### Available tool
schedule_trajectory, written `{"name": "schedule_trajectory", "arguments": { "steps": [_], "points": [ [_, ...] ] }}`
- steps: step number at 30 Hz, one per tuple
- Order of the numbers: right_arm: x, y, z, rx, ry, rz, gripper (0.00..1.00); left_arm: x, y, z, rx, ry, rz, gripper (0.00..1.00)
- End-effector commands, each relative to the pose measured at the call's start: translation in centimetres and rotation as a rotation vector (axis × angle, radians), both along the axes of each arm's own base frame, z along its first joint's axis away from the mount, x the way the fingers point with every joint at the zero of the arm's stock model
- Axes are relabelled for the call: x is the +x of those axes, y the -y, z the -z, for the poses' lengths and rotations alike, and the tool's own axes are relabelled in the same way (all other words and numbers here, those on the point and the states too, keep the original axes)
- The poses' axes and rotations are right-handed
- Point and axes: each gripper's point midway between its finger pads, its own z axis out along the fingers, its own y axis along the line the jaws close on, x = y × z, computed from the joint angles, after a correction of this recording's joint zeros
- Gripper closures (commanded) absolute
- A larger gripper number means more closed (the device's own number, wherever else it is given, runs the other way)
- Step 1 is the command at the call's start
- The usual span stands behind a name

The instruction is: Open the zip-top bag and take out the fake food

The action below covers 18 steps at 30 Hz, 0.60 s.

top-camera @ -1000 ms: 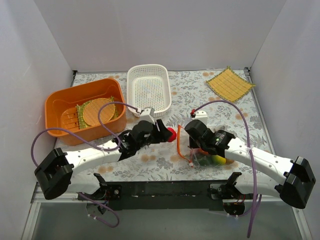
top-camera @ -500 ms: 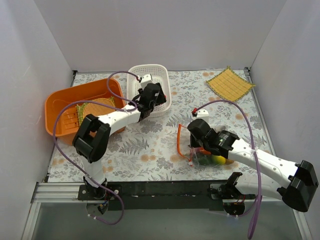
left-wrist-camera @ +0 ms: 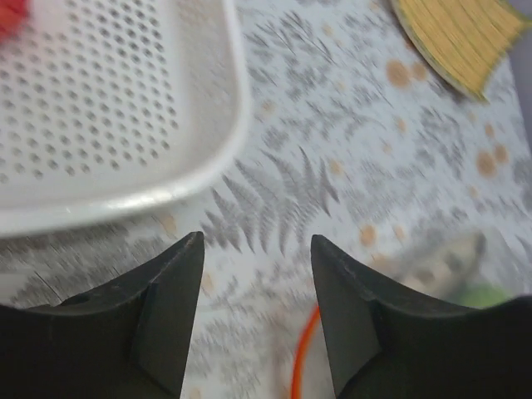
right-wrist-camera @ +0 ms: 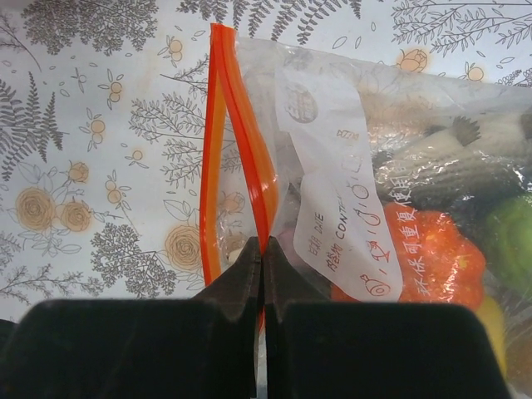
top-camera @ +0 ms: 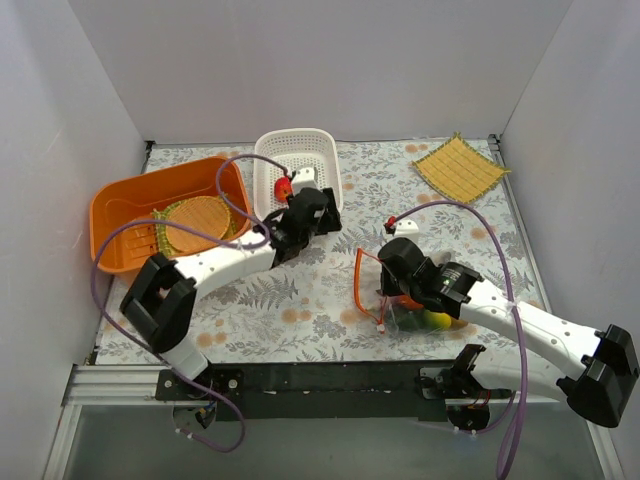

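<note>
The zip-top bag point(top-camera: 415, 318) lies on the table at front right, its orange-red zipper strip point(right-wrist-camera: 249, 150) spread open. My right gripper point(right-wrist-camera: 264, 243) is shut on one side of the strip; in the top view the right gripper point(top-camera: 384, 290) sits at the bag's mouth. Inside the bag I see orange point(right-wrist-camera: 432, 258), light green point(right-wrist-camera: 509, 241) and dark grey-green point(right-wrist-camera: 465, 170) fake food. A red fake food point(top-camera: 283, 187) lies in the white basket point(top-camera: 322, 150). My left gripper point(top-camera: 322, 215) is open and empty by the basket's near right corner; its wrist view shows the left gripper point(left-wrist-camera: 256, 241) over bare tablecloth.
An orange tub point(top-camera: 120, 205) with a round woven mat point(top-camera: 205, 220) stands at the left. A square yellow mat point(top-camera: 460, 167) lies at the back right, also in the left wrist view point(left-wrist-camera: 457, 37). White walls enclose the table on three sides.
My left gripper carried the red food from beside the bag to the white basket, let it go there, and drew back to the basket's near corner. The right gripper kept its hold on the strip.
</note>
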Motion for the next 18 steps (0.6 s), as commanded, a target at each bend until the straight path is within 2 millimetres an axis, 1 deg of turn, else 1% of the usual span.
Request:
{"name": "schedule_trajectory", "arguments": {
  "steps": [1,2,3,5,6,7,9,10,12,13,14,15,16,18],
  "points": [
    [-0.1,0.0,-0.7,0.038,0.024,-0.008,0.99,-8.1,2.1,-1.9,-0.131,-0.05,0.154,0.55],
    [-0.2,0.0,-0.6,0.041,0.019,-0.009,0.99,-10.2,2.7,-0.5,-0.166,-0.115,0.204,0.57],
    [-0.3,-0.1,-0.8,0.055,0.023,-0.011,0.99,-11.4,3.3,-0.5,-0.197,-0.13,0.238,0.58],
    [-0.6,-0.4,-1.0,0.068,0.021,-0.02,0.99,-14.3,5.1,-0.1,-0.26,-0.189,0.317,0.61],
    [-0.7,-0.5,-1.0,0.07,0.02,-0.02,0.99,-15.8,5.7,0.9,-0.273,-0.23,0.363,0.61],
    [-0.9,-0.8,-1.1,0.072,0.019,-0.031,0.99,-16.8,7.0,0.4,-0.316,-0.222,0.414,0.61],
    [-1.2,-1.3,-1.1,0.077,0.012,-0.04,0.99,-18.1,8.2,1.4,-0.343,-0.258,0.468,0.61],
    [-1.6,-1.8,-1.3,0.082,0.011,-0.058,0.99,-18.5,9.0,1.2,-0.371,-0.259,0.504,0.6],
    [-1.8,-2.0,-1.8,0.083,0.017,-0.047,0.99,-19.1,10.2,2.1,-0.4,-0.284,0.547,0.58],
    [-2.0,-2.1,-2.0,0.081,0.022,-0.051,0.99,-19.5,10.6,2.1,-0.421,-0.287,0.565,0.57],
    [-1.8,-2.1,-2.6,0.083,0.038,-0.041,0.97,-19.8,10.9,2.4,-0.438,-0.292,0.574,0.57],
    [-1.9,-1.8,-2.8,0.081,0.038,-0.034,0.92,-20.0,11.2,3.0,-0.444,-0.302,0.577,0.54],
    [-1.9,-1.7,-3.1,0.079,0.044,-0.03,0.79,-20.1,11.6,3.2,-0.458,-0.298,0.585,0.54],
    [-1.8,-1.2,-4.0,0.078,0.059,-0.019,0.66,-20.2,12.0,4.0,-0.46,-0.31,0.586,0.53]
  ]
}}
